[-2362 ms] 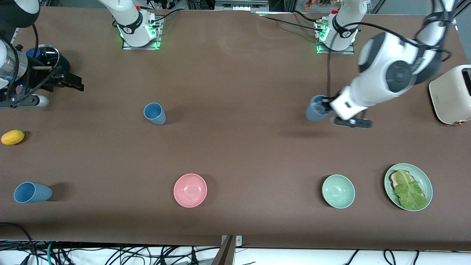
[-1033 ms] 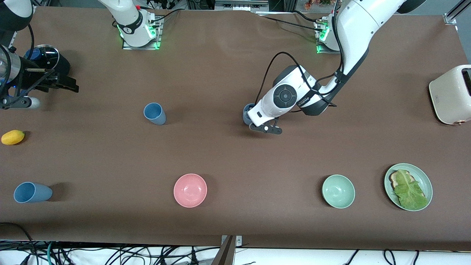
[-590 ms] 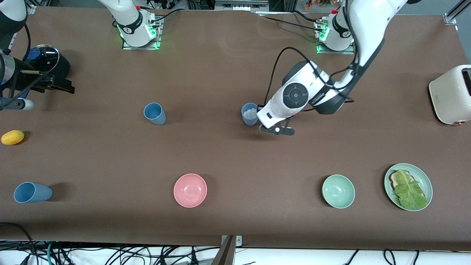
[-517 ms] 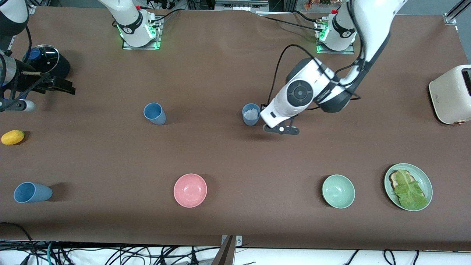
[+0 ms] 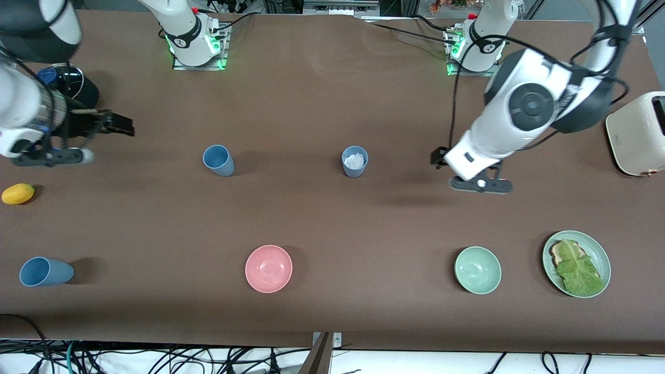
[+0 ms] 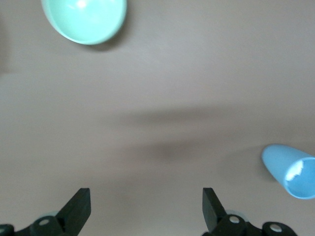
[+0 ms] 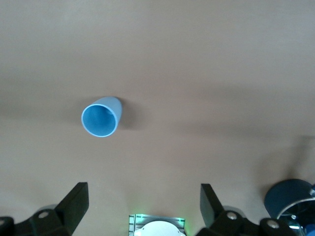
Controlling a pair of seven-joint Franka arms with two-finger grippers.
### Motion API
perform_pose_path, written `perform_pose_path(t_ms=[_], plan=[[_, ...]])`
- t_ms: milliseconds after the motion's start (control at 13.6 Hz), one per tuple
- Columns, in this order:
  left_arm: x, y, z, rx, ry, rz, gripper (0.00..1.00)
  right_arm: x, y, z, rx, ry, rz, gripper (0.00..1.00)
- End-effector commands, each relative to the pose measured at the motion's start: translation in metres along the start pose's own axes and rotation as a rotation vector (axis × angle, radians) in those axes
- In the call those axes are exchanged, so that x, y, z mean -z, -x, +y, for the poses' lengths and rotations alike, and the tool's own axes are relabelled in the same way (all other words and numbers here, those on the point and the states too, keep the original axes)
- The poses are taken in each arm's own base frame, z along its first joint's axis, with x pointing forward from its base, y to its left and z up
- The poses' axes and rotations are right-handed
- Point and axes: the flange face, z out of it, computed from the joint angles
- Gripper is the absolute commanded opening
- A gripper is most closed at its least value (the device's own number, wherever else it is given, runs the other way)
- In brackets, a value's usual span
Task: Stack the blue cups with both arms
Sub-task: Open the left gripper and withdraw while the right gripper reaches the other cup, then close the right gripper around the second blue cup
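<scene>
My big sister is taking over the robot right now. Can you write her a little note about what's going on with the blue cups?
Left gripper: open, empty, up over bare table between the slate blue cup and the toaster.
Right gripper: open, empty, over the table at the right arm's end.
Cups: the slate blue cup stands upright mid-table with something white inside. A sky blue cup stands beside it, toward the right arm's end. Another blue cup stands nearer the front camera, at the right arm's end.
Done: slate blue cup set down.
Left: no cups are stacked yet.
</scene>
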Motion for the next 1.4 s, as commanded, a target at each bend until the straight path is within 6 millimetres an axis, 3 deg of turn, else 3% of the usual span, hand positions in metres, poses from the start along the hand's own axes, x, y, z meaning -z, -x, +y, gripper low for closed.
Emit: perform_pose_path(t_ms=[0,74,221,369,443,590,738,959,1107,1328], plan=[[0.036,-0.014,-0.042,-0.038,-0.005,0.072,1.0,-0.029,-0.021,-0.015,0.028,0.008,-0.004,1.0],[0.049,-0.016,-0.062,-0.022,-0.003,0.088,1.0,-0.041,-0.029,-0.016,0.029,0.009,0.023,1.0],[0.091,0.007,-0.094,-0.003,-0.035,0.067,1.0,-0.063,-0.041,-0.017,0.049,0.009,0.057,1.0],[0.123,0.019,-0.101,-0.007,-0.03,0.071,1.0,-0.096,-0.05,-0.018,0.059,0.012,0.103,1.0],[0.148,0.024,-0.117,0.031,-0.031,0.111,1.0,-0.112,-0.054,-0.022,0.067,0.012,0.133,1.0],[0.167,0.03,-0.13,0.076,0.007,0.143,1.0,-0.146,-0.074,-0.025,0.063,0.006,0.131,1.0],[0.17,0.037,-0.15,0.08,0.063,0.141,1.0,-0.172,-0.082,-0.051,0.076,-0.029,0.137,1.0],[0.157,0.038,-0.143,0.002,0.015,0.102,1.0,-0.213,-0.065,-0.052,0.075,-0.029,0.137,1.0],[0.149,0.039,-0.145,-0.014,-0.035,0.077,1.0,-0.212,-0.051,-0.057,0.088,-0.029,0.118,1.0],[0.151,0.048,-0.127,-0.034,-0.038,0.058,1.0,-0.195,-0.04,-0.052,0.086,-0.031,0.111,1.0]])
